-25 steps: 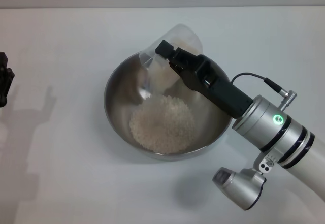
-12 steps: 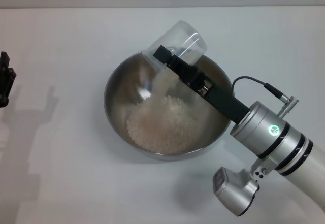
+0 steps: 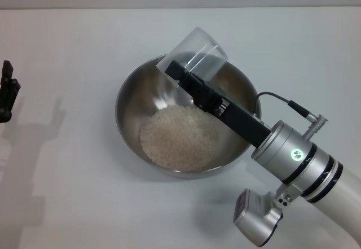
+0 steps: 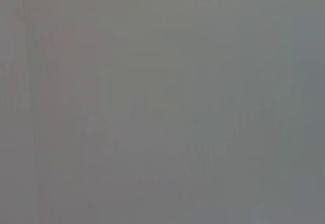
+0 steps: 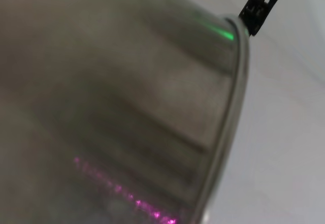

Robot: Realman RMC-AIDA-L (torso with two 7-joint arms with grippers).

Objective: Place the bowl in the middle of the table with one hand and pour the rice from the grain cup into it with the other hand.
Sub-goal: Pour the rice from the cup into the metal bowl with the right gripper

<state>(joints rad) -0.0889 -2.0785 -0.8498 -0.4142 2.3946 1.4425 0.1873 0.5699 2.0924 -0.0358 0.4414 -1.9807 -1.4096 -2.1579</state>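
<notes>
The right gripper (image 3: 189, 74) is clamped on the grain cup (image 3: 196, 51), holding it tipped steeply over the far rim of the bowl (image 3: 127, 99), mouth down toward the bowl's inside. The cup looks empty through its clear wall, though a few grains clinging inside cannot be ruled out. Below it, the rice (image 3: 179, 135) lies as a heap in the bottom of the bowl, a little toward the near side. The bowl sits on the table (image 3: 67, 40) about mid-table, under the right arm. In the right wrist view the bowl's wall (image 5: 152, 97) fills most of the picture, so the arm is close above the rim.

The main risk, as I judge it, is on the way out: the cup's lip or the gripper body could catch the far rim and drag or tip the bowl, spilling rice. Turning the cup upright too quickly could flick leftover grains beyond the rim.

The left gripper (image 3: 8, 91) is parked well left of the bowl; its fingers are apart.
</notes>
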